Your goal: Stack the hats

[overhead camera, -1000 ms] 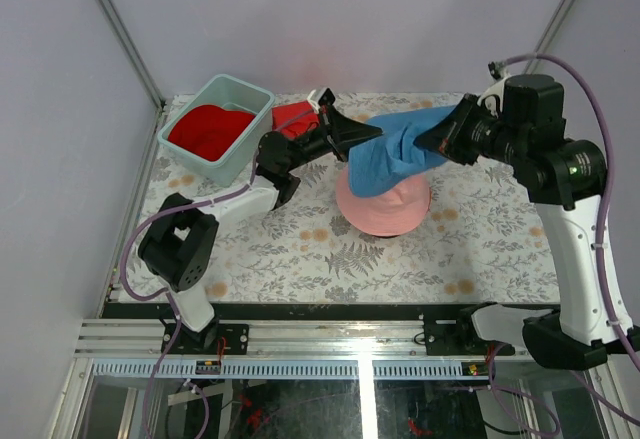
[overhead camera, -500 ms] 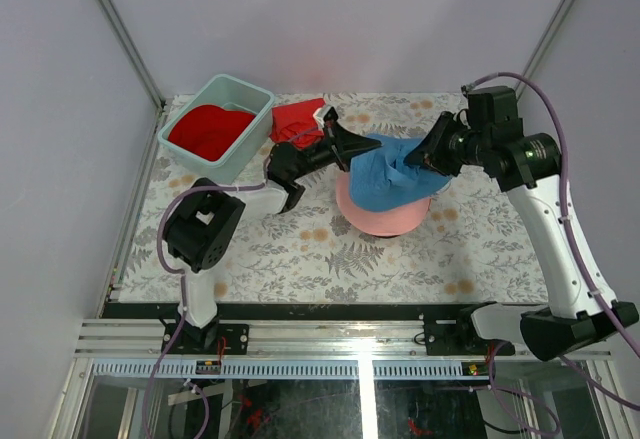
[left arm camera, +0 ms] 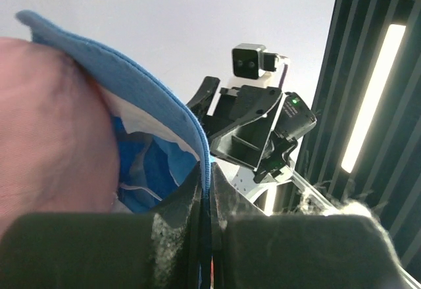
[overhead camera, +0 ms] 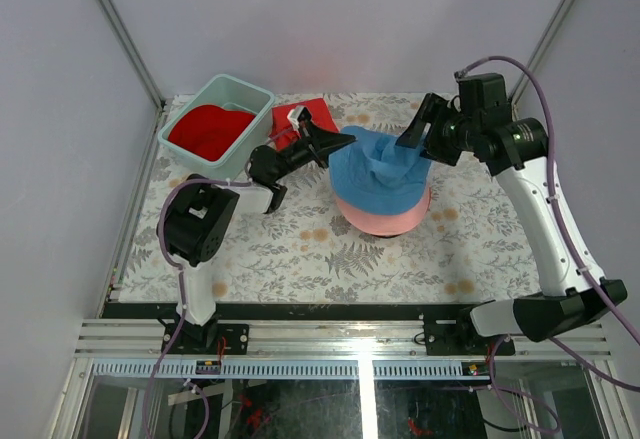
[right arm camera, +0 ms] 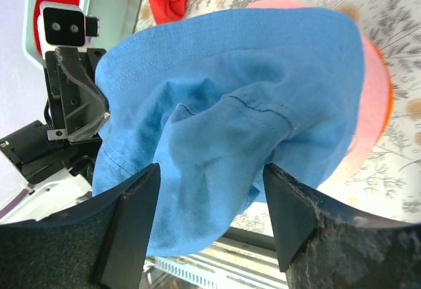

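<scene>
A pale teal rectangular plastic bin (overhead camera: 250,139) stands at the far left of the floral-patterned tabletop (overhead camera: 300,249). In it lies one thing, a red fabric bucket hat (overhead camera: 208,131) with a rounded outline that fills most of the floor. Just right of the bin, a flat red cloth (overhead camera: 308,112) lies on the table, a little rumpled in the right wrist view.

Right of centre, the blue fabric bucket hat (overhead camera: 375,169) sits crown up on the pink fabric bucket hat (overhead camera: 385,221), covering most of it, so that the pink brim shows along the near and right sides. Beneath the pink brim a thin rim of the orange fabric bucket hat (right arm camera: 390,105) peeks out on the right.

The left gripper (overhead camera: 335,142) reaches in from the left, its fingers pressed together on the left edge of the blue brim, which is lifted slightly there. The right gripper (overhead camera: 415,131) hangs over the far right edge of the blue hat with its fingers spread wide. Whether they touch the fabric cannot be told.
</scene>
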Controlling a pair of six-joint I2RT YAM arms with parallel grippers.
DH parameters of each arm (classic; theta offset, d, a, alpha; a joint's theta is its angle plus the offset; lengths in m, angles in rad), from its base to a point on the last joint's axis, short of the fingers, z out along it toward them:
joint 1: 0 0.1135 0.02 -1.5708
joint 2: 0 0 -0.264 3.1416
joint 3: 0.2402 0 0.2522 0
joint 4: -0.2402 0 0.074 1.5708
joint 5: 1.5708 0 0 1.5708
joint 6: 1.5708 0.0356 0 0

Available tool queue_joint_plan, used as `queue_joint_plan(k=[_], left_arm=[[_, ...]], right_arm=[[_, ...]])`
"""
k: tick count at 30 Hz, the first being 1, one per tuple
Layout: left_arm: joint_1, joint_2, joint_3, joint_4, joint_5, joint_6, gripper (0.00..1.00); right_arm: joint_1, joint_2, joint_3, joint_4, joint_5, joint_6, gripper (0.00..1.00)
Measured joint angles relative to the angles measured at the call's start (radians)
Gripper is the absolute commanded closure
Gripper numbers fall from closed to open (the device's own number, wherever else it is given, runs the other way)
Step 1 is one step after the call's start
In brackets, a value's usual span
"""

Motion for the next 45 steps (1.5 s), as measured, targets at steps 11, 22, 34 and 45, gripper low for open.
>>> queue_joint_plan(k=[11, 22, 34, 45], left_arm=[[0.000, 0.039, -0.087, 0.057, -0.001, 0.000, 1.00], [0.000, 0.039, -0.147, 0.077, 0.000, 0.001, 1.00], [0.000, 0.040, -0.162, 0.082, 0.000, 0.000, 1.00], [0.000, 0.053, -0.161, 0.084, 0.003, -0.008, 1.00]], right_arm=[[-0.158, -0.272, -0.327, 0.067, -0.005, -0.048, 0.28], [-0.472, -0.402, -0.819, 0.471, -0.438, 0.091, 0.55], [-0.473, -0.429, -1.088, 0.958, -0.652, 0.327, 0.43], [-0.473, -0.435, -1.125, 1.035, -0.654, 0.343, 0.40]])
